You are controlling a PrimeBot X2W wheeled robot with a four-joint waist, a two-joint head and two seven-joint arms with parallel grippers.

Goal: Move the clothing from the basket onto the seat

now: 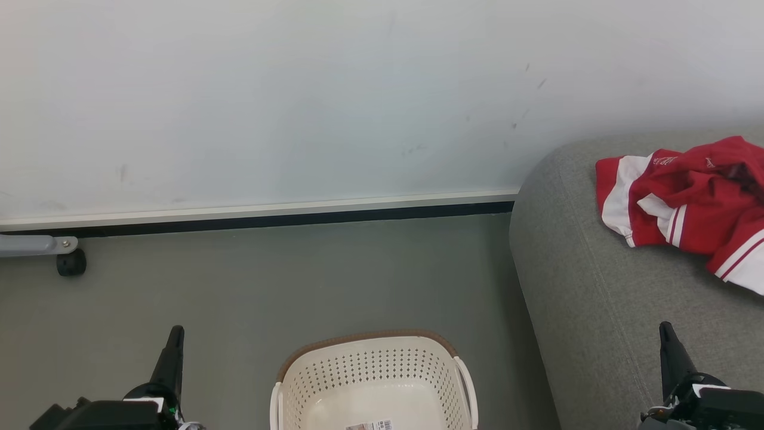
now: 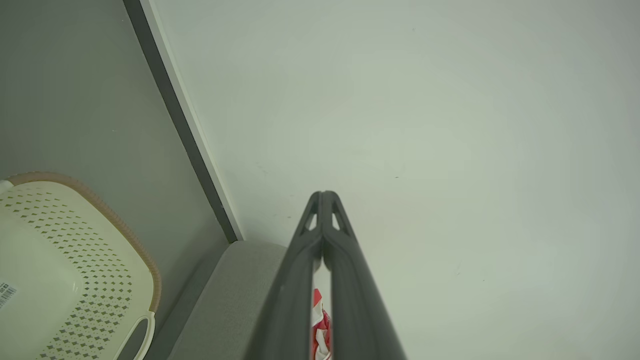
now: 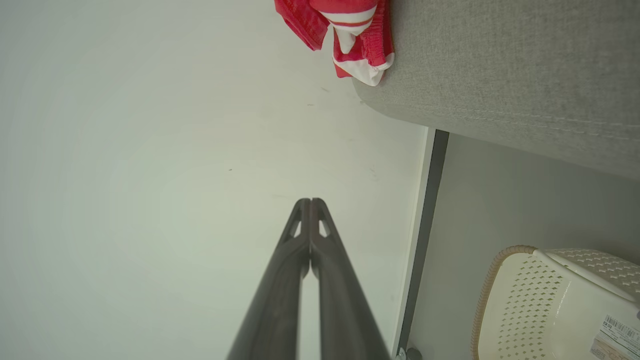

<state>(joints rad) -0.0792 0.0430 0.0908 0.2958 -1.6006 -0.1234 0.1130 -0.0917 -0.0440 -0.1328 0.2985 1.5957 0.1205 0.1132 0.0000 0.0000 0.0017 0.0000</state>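
Crumpled red clothing [image 1: 686, 206] on grey fabric seat [image 1: 585, 298], perforated plastic basket [image 1: 370, 365]

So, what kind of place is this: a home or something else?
Probably a simple indoor room arranged like a living corner, maybe a test space: a grey fabric sofa holding red sports clothing, a cream laundry basket on the grey floor, and a plain white wall.

Red-white clothing [image 1: 692, 206] crumpled on grey seat [image 1: 597, 298]; cream basket [image 1: 373, 382] empty.
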